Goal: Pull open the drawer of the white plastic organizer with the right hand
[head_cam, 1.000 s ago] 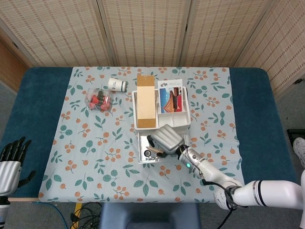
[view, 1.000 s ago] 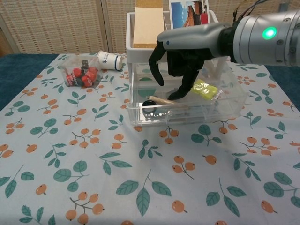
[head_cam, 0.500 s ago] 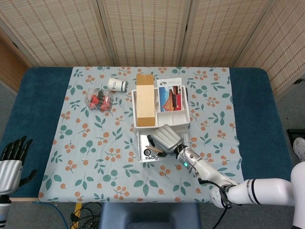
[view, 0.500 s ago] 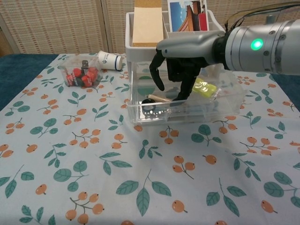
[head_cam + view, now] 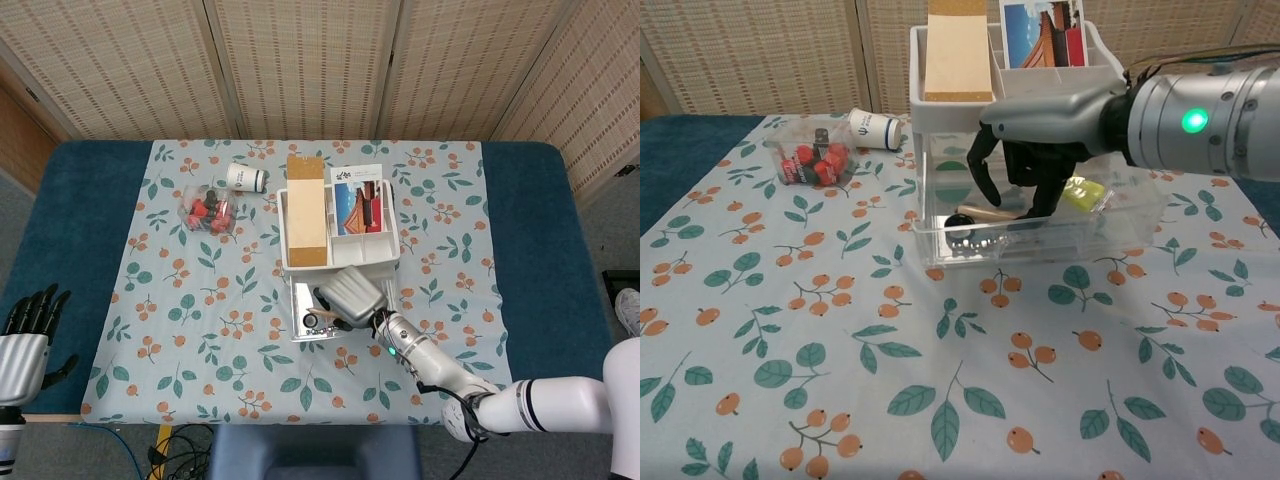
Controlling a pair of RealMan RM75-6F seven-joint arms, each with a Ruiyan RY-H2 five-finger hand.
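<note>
The white plastic organizer (image 5: 338, 228) (image 5: 940, 105) stands mid-table, and its clear drawer (image 5: 300, 318) (image 5: 1040, 246) is pulled out toward me. My right hand (image 5: 350, 292) (image 5: 1032, 160) hovers over the drawer; its dark fingers (image 5: 1045, 200) hang apart, down inside it behind the front wall, with nothing between them. Whether they touch the wall is unclear. Inside the drawer lie a yellow packet (image 5: 1081, 193), a wooden stick (image 5: 985, 212) and a small black round piece (image 5: 960, 222). My left hand (image 5: 25, 335) hovers over the table's front-left corner, fingers spread and empty.
A cardboard box (image 5: 306, 210) (image 5: 958, 55) and picture cards (image 5: 360, 205) (image 5: 1040, 22) fill the organizer's top bins. A paper cup (image 5: 248, 178) (image 5: 877, 128) lies on its side at the back left, beside a clear bag of red items (image 5: 206, 212) (image 5: 810, 160). Floral cloth (image 5: 940, 400) covers the table.
My right hand has shifted slightly rightward and lower over the drawer, its fingers reaching deeper. The drawer and organizer have barely moved. The left hand is still.
</note>
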